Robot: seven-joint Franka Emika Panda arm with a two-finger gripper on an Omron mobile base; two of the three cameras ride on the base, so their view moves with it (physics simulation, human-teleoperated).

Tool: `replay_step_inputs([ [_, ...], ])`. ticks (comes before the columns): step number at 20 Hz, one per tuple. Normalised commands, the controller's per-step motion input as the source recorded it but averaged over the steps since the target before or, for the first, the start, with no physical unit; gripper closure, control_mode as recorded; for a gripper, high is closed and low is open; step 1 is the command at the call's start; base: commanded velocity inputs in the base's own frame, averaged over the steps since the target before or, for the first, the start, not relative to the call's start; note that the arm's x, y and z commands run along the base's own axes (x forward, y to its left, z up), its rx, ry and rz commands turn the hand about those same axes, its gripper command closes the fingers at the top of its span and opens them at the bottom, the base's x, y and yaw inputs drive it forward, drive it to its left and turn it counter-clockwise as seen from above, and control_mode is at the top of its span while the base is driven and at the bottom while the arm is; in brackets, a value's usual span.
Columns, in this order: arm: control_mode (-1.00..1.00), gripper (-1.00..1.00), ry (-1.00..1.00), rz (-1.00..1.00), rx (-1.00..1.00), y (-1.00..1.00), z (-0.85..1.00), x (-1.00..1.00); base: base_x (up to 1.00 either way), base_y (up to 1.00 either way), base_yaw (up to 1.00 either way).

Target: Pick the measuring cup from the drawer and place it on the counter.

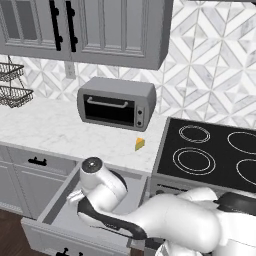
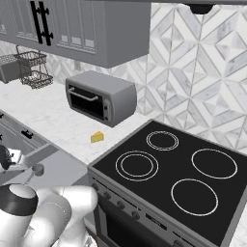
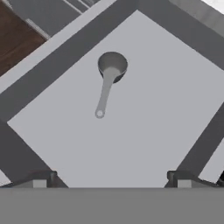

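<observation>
The drawer stands open with the measuring cup lying on its flat bottom, the open, empty claw poised above it, so grasping, lifting and placing on the marble table all remain.

- The measuring cup is small, grey and round, with a thin straight handle. It lies flat in the upper middle of the hand view.
- The drawer is open, with a flat grey bottom.
- The counter is white, long and flat.
</observation>
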Motion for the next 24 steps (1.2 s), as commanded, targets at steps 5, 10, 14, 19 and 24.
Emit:
replay_step_inputs([
  [5, -1.0, -1.0, 0.21, -0.2, 0.0, 0.11, -0.14, 0.49, 0.0, 0.0, 0.0],
  [10, -1.0, -1.0, 0.05, -0.15, -0.02, 0.21, -0.2, 0.3, 0.0, 0.0, 0.0],
  [14, -1.0, -1.0, 0.0, -0.11, -0.05, 0.3, -0.36, 0.24, 0.0, 0.0, 0.0],
  [19, -1.0, -1.0, 0.07, -0.07, -0.03, 0.1, -0.33, 0.43, 0.0, 0.0, 0.0],
  [24, -1.0, -1.0, 0.08, -0.03, -0.03, 0.15, -0.43, 0.33, 0.0, 0.0, 0.0],
])
